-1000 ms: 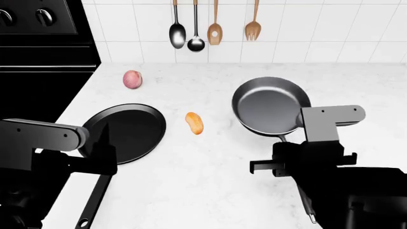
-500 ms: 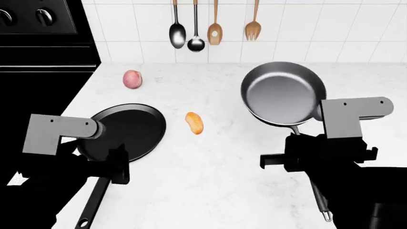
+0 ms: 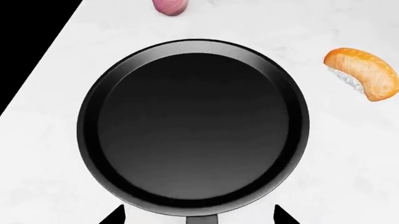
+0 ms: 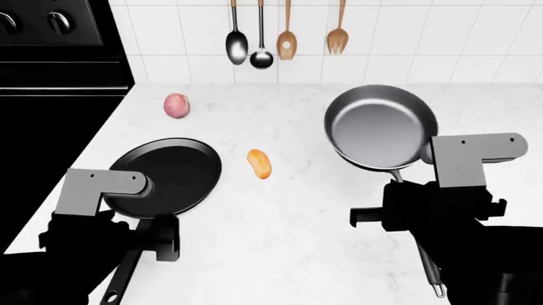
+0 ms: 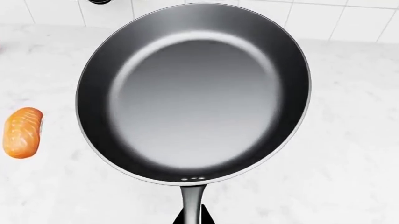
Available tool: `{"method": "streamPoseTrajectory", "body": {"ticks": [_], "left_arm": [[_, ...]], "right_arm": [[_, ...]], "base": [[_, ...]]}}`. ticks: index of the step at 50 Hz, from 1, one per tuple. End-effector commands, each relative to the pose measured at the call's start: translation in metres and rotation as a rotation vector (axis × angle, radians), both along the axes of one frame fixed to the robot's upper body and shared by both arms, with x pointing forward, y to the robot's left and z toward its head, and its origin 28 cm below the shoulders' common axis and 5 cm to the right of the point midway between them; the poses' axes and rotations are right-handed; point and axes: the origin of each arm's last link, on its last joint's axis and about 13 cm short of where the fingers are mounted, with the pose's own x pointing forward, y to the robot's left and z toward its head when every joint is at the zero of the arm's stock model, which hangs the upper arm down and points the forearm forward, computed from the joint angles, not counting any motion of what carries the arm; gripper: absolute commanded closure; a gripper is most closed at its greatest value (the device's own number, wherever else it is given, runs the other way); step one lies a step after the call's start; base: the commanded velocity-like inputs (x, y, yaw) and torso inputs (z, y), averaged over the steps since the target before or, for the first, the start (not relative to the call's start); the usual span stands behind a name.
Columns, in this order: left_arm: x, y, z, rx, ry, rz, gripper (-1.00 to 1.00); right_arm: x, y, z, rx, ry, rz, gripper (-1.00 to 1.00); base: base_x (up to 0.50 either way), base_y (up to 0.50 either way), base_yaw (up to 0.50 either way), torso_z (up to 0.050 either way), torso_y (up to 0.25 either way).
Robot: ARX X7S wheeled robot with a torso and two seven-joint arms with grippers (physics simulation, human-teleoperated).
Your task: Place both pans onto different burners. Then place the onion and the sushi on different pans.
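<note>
The shallow matte black skillet [image 4: 167,176] lay flat on the white marble desk [image 4: 280,241] close to its left edge, beside the glossy black stovetop [image 4: 47,121]. The left gripper [image 4: 127,238] sat over its black handle, jaws spread to either side of the handle in the wrist view and not closed on it. The deeper shiny grey steel pan [image 4: 379,129] was at the right; the right gripper [image 4: 424,206] was at its long thin handle, and whether those jaws were clamped on it I could not tell.

Both pans looked rigid and fairly heavy, weight well forward of the handle, so a grip close to the bowl would probably limit sagging; the thin steel handle looked likely to twist.

The small round pinkish-purple onion [image 4: 175,105] lay beyond the skillet and would probably roll. The orange-topped oblong sushi [image 4: 259,163] lay between the pans, soft and easily squashed.
</note>
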Motion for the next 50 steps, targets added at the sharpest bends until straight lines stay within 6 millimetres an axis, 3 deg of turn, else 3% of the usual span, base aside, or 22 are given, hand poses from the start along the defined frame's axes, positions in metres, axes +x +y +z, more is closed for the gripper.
{"method": "streamPoseTrajectory", "body": {"ticks": [1,30,31,50], "left_arm": [[0.002,-0.003,-0.014,-0.008,0.054,0.007,-1.0],[0.003,-0.005,-0.04,-0.048,0.112,0.023,-1.0],[0.002,-0.005,-0.04,-0.047,0.11,0.025,1.0],[0.002,-0.004,-0.027,-0.072,0.034,0.043,1.0]], "right_arm": [[0.003,-0.003,0.005,0.001,-0.043,-0.017,1.0],[0.006,-0.002,0.001,0.002,-0.037,-0.016,1.0],[0.006,-0.002,0.001,0.003,-0.037,-0.016,1.0],[0.007,-0.001,0.001,0.008,-0.04,-0.01,1.0]], "base": [[0.0,0.0,0.0,0.0,0.0],[0.0,0.0,0.0,0.0,0.001],[0.0,0.0,0.0,0.0,0.0],[0.0,0.0,0.0,0.0,0.0]]}}
